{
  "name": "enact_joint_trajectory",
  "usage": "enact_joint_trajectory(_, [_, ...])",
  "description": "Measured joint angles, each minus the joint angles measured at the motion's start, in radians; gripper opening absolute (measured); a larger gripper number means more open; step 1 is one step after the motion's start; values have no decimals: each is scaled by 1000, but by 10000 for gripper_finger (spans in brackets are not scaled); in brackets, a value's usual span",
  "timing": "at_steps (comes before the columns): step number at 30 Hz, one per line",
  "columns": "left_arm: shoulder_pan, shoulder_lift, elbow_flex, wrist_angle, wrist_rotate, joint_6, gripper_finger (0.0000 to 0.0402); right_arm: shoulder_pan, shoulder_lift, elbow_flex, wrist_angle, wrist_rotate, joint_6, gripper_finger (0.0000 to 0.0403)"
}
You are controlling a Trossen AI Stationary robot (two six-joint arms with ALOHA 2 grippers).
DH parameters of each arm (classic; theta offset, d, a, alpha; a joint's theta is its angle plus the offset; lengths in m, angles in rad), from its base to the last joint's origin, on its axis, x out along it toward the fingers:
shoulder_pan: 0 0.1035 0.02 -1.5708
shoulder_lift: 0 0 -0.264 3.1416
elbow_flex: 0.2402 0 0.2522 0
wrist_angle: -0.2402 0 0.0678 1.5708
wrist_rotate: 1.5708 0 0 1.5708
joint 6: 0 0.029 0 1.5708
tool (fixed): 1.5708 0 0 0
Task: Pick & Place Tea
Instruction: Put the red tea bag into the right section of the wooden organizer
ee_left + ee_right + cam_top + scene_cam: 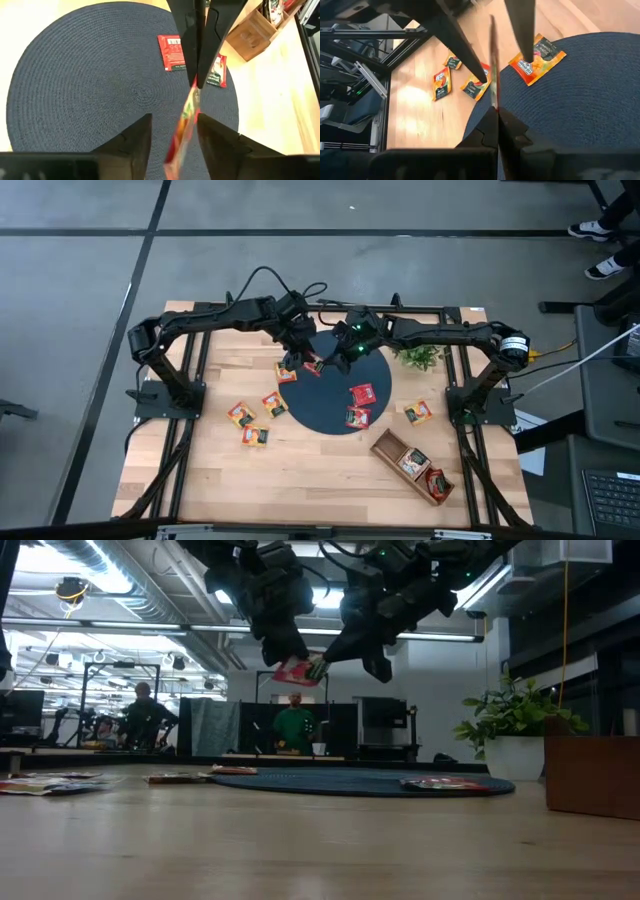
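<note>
Round dark mat (335, 395) lies well below both grippers; right gripper (318, 667) is clamped on one edge of the red tea packet (295, 671), held aloft; left gripper (172, 131) fingers stand apart, the packet between them; thin, light, floppy, best pinched at an edge.

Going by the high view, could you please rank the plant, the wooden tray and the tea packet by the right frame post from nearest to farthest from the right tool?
1. Plant, at the mat's right edge.
2. Tea packet, on bare wood near the right post.
3. Wooden tray, front right.

Measured from the right tool.
</note>
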State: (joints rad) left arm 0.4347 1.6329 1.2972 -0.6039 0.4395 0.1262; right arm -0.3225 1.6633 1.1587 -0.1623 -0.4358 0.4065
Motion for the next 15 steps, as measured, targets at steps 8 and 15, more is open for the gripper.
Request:
enact_joint_trajectory(8, [0,0,1,-52,8,-16,45,0,0,0,0,14,0,4])
enact_joint_trajectory(15, [0,0,2,-74,8,-9,13,0,0,0,1,16,5,27])
